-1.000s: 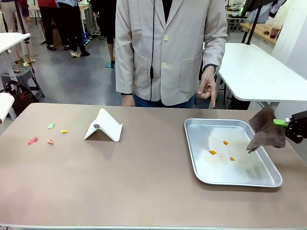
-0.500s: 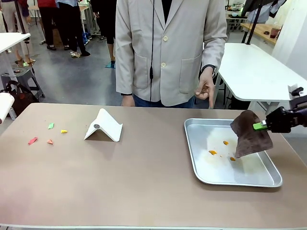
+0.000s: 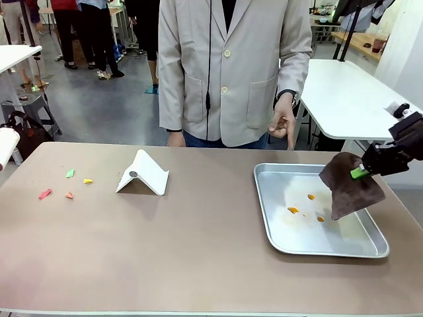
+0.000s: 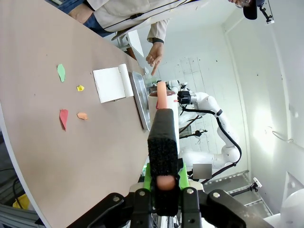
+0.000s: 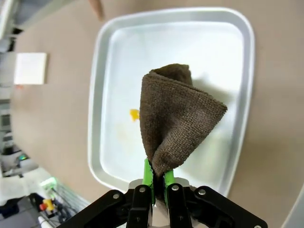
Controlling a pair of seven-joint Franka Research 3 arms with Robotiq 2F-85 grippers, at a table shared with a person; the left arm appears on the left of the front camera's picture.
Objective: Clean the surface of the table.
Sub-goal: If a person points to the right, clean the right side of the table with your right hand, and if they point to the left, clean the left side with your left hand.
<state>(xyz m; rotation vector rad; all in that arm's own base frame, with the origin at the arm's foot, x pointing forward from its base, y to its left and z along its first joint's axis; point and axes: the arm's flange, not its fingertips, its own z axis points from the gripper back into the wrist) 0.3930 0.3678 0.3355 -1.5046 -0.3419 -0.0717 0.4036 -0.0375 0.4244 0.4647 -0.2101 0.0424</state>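
Note:
The taupe-brown table [image 3: 198,244] carries small coloured paper scraps [image 3: 69,183] at its left. A silver tray [image 3: 267,211] at the right holds a few orange bits [image 3: 293,210]. My right gripper [image 3: 360,173] is shut on a dark brown cloth [image 3: 353,186] that hangs over the tray's right side. In the right wrist view the cloth [image 5: 178,116] droops from the right gripper [image 5: 155,179] above the tray [image 5: 109,95]. My left gripper [image 4: 164,178] is shut on a black brush with a pinkish handle [image 4: 163,137], off the table's left end.
A white folded stand [image 3: 142,174] sits left of the table's middle. A person in a beige jacket stands at the far edge, one hand [image 3: 284,122] pointing down near the tray. A white-topped table [image 3: 357,99] stands behind at the right.
My right gripper has carried the brown cloth leftward from beyond the tray's right rim to over the tray, and its wrist has tilted down. The scraps and stand have not moved.

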